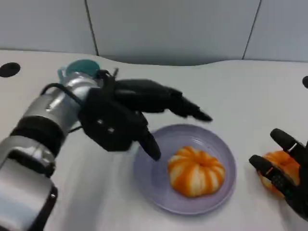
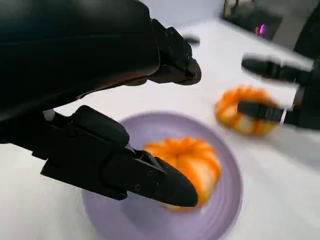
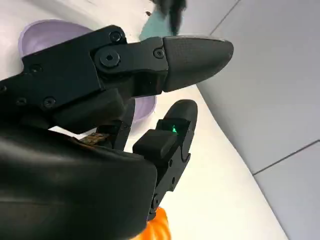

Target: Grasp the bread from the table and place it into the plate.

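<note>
Bread on the plate, a second piece at risk of being knocked

Risk sits mostly with the left hand (image 1: 137,113), which hovers over the far-left rim of the purple plate (image 1: 151,180) with fingers spread and nothing in them. If it drops or swings across, I judge it could nudge the plate or drag the orange-and-white bread bun (image 1: 196,171) off it. Behind that hand, farther from the plate, stands a teal cup (image 1: 79,67); a wide sweep back could tip it.

The plate holds that one bun, lying a little right of its centre. Right of the plate, on the bare table (image 1: 240,96), lies a second bread bun (image 1: 276,166). The right hand (image 1: 284,175) hovers open over it, with nothing between its fingers; a loose hold could let it roll away from the plate.
</note>
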Tool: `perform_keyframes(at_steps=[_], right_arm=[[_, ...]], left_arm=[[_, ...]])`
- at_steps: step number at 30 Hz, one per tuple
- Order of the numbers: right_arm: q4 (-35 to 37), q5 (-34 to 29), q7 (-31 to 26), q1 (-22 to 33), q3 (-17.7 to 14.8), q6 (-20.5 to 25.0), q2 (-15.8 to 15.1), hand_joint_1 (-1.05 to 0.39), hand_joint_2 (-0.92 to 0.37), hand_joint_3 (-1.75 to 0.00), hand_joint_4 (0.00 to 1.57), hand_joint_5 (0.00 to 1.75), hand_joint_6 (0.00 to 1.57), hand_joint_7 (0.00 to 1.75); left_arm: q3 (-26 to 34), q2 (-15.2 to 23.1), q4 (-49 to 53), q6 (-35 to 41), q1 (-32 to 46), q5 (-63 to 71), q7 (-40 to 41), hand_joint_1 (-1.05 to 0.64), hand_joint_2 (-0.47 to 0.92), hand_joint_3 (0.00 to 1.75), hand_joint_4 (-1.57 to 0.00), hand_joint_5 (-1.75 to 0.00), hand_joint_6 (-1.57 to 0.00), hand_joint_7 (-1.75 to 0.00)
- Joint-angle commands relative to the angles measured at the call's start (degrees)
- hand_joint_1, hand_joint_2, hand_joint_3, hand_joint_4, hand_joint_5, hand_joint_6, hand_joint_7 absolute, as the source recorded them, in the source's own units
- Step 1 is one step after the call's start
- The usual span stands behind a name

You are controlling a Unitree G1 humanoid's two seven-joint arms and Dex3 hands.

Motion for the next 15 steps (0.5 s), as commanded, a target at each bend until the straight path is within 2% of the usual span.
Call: perform_keyframes(at_steps=[1, 10, 15], right_arm=[[-0.3, 0.6, -0.4, -0.2, -0.5, 0.3, -0.6, -0.34, -0.92, -0.3, 0.55, 0.88, 0.67, 0.35], [0.0, 0.1, 0.3, 0.0, 0.0, -0.4, -0.8, -0.34, -0.92, -0.31, 0.52, 0.89, 0.65, 0.36], [-0.1, -0.3, -0.4, -0.1, 0.0, -0.5, -0.5, -0.33, -0.92, -0.33, 0.53, 0.9, 0.65, 0.37]], left_arm=[[6.0, 4.2, -1.0, 2.9, 4.5, -10.4, -9.0, -0.75, 0.92, 0.1, -0.01, -0.26, -0.2, -0.03], [17.2, 9.4, -2.6, 12.1, 13.5, -23.6, -19.5, -0.78, 0.92, 0.13, -0.02, -0.2, -0.15, 0.0], [20.2, 12.8, -7.6, 19.2, 21.3, -25.0, -19.2, -0.85, 0.92, 0.11, -0.05, -0.19, -0.15, 0.0]])
